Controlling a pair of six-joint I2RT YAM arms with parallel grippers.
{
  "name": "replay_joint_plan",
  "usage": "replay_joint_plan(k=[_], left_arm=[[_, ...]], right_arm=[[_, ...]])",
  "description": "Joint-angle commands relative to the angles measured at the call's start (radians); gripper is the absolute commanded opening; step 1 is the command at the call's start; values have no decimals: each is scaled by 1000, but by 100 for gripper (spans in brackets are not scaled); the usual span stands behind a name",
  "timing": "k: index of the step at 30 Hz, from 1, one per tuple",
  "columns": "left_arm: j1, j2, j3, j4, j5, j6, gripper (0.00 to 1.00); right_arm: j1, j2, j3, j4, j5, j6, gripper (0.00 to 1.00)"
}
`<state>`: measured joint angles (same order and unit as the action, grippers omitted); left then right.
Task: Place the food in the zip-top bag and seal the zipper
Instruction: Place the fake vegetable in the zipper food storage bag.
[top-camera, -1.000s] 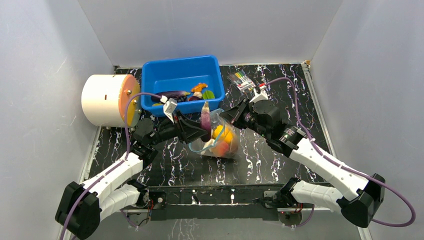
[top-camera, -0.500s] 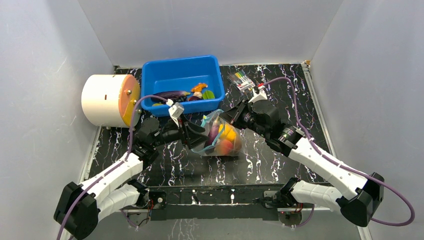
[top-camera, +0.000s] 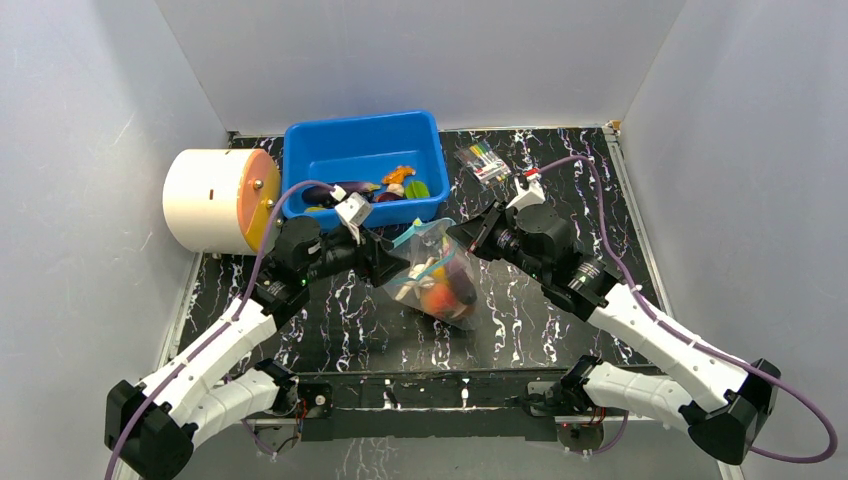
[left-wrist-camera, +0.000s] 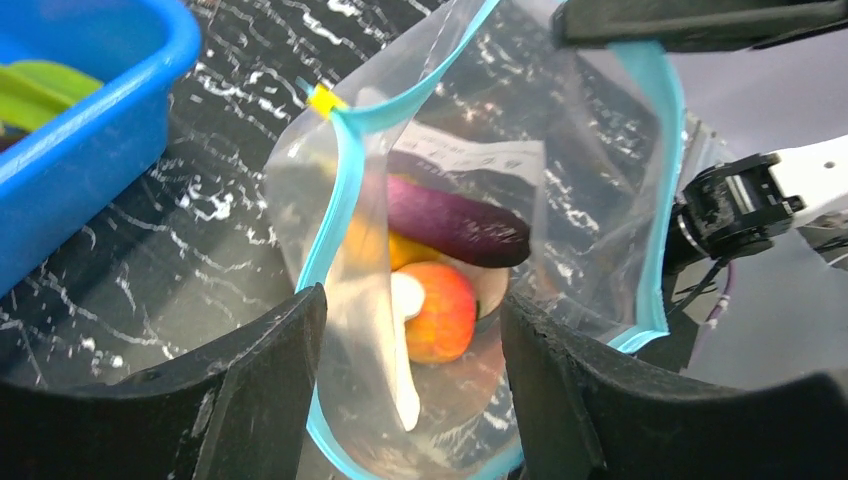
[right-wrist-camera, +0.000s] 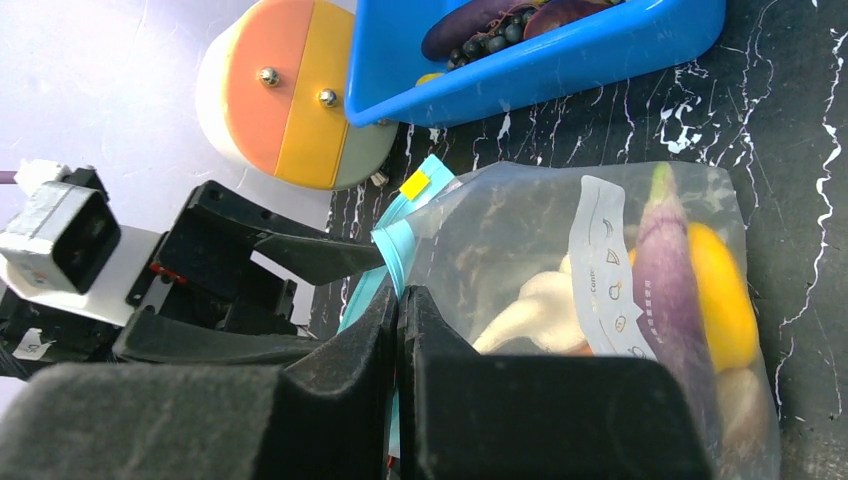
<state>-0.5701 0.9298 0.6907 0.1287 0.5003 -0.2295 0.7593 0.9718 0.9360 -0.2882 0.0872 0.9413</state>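
Note:
The clear zip-top bag (top-camera: 440, 290) hangs open at the table's middle. My right gripper (right-wrist-camera: 398, 300) is shut on its teal zipper (right-wrist-camera: 392, 250) at the mouth's edge, holding it up. Inside lies food: a purple eggplant (left-wrist-camera: 455, 220), an orange fruit (left-wrist-camera: 440, 310), a yellow piece (right-wrist-camera: 720, 300) and a white piece (right-wrist-camera: 530, 310). My left gripper (left-wrist-camera: 410, 400) stands open right at the bag's mouth, looking in, with nothing held between its fingers (left-wrist-camera: 260, 400). More food, dark grapes (right-wrist-camera: 490, 35) among it, stays in the blue bin (top-camera: 360, 160).
The blue bin stands at the back, just behind the bag. A white cylinder with an orange and yellow face (top-camera: 215, 200) lies at the back left. A small packet of markers (top-camera: 482, 160) sits right of the bin. Grey walls close in all around the table.
The eggplant left my left gripper and dropped into the bag. The left jaws opened wider. The bag stayed in about the same place with the right gripper still gripping it.

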Motion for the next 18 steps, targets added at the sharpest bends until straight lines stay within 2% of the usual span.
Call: replay_joint_plan(k=[1, 9, 14, 16, 18], left_arm=[[-3, -25, 17, -122, -72, 54, 62], [-3, -12, 12, -176, -144, 96, 59], [-3, 21, -12, -153, -128, 95, 59], [-3, 29, -26, -125, -88, 90, 53], [-3, 38, -34, -89, -31, 76, 43]], right_arm=[[3, -24, -5, 46, 15, -18, 0], [3, -33, -29, 45, 14, -39, 0], [3, -53, -67, 50, 7, -52, 0], [4, -59, -75, 56, 2, -58, 0], [3, -63, -78, 55, 1, -57, 0]])
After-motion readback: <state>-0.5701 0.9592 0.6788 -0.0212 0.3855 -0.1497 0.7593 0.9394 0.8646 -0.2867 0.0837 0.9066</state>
